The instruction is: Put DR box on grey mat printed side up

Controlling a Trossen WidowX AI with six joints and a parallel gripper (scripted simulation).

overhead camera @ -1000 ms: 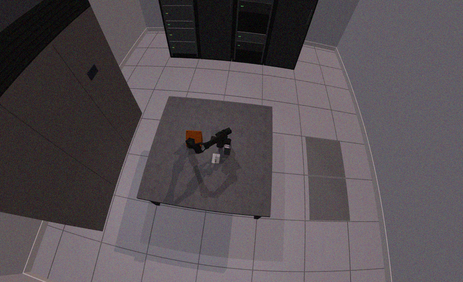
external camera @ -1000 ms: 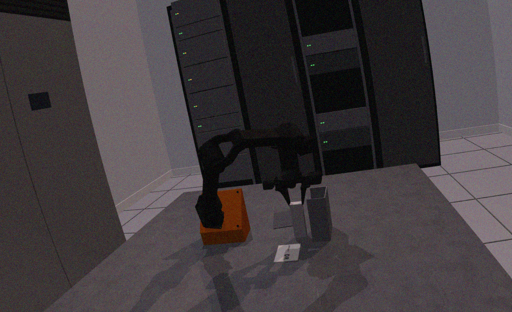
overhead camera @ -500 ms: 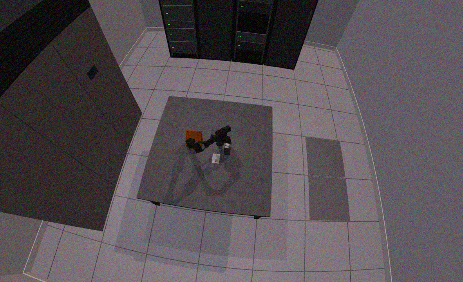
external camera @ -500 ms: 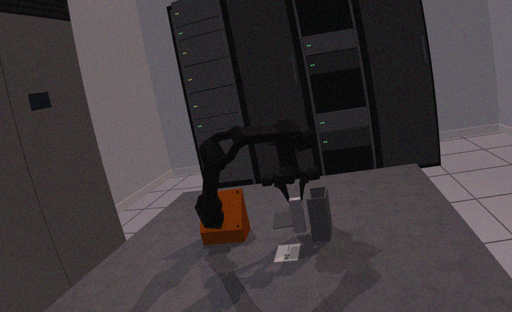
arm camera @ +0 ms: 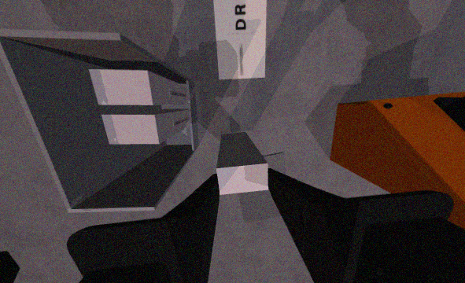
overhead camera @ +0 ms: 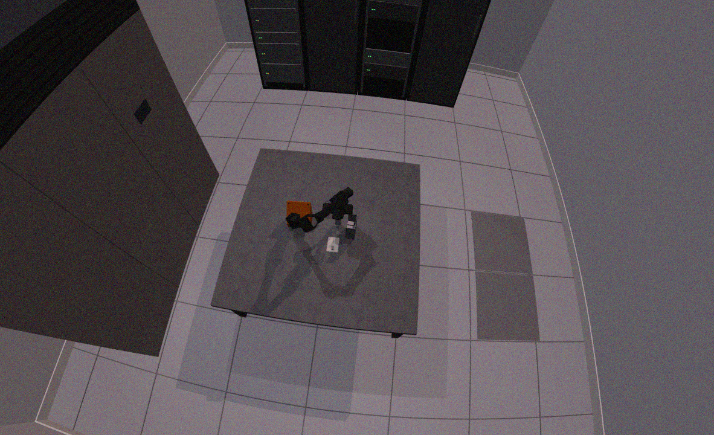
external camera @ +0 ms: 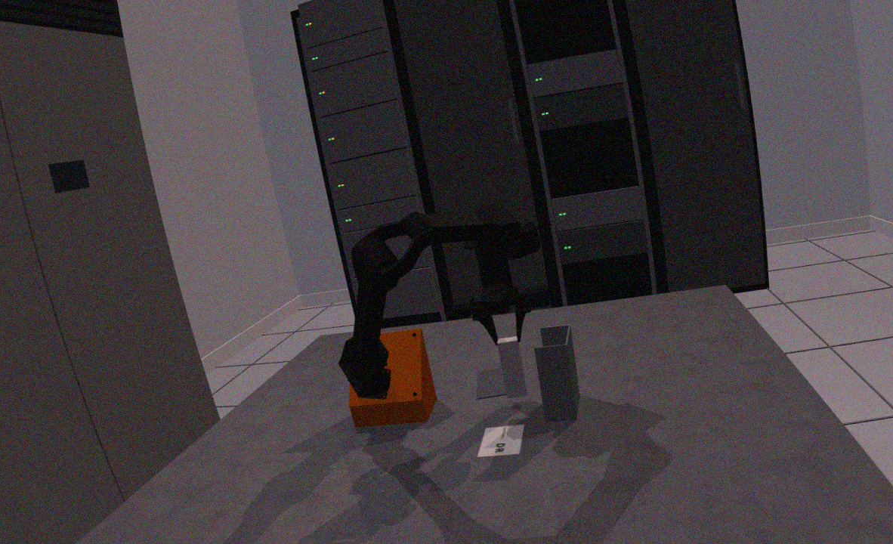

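Grey bin (overhead camera: 351,235) (external camera: 557,385) (arm camera: 112,209) holding two boxes (overhead camera: 351,223) (arm camera: 127,87) (white-topped), gripper (overhead camera: 337,220) (external camera: 508,338) (arm camera: 241,175) clenched on a third box (external camera: 511,369) (arm camera: 242,178), DR card (overhead camera: 332,244) (external camera: 502,440) (arm camera: 241,51) nearby

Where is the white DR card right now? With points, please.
In the exterior view, the white DR card (overhead camera: 333,244) (external camera: 501,440) (arm camera: 241,51) lies on the table (overhead camera: 370,286) (external camera: 727,459), nearer the camera than the grey bin (overhead camera: 351,234) (external camera: 557,381) (arm camera: 33,126) and to its left.
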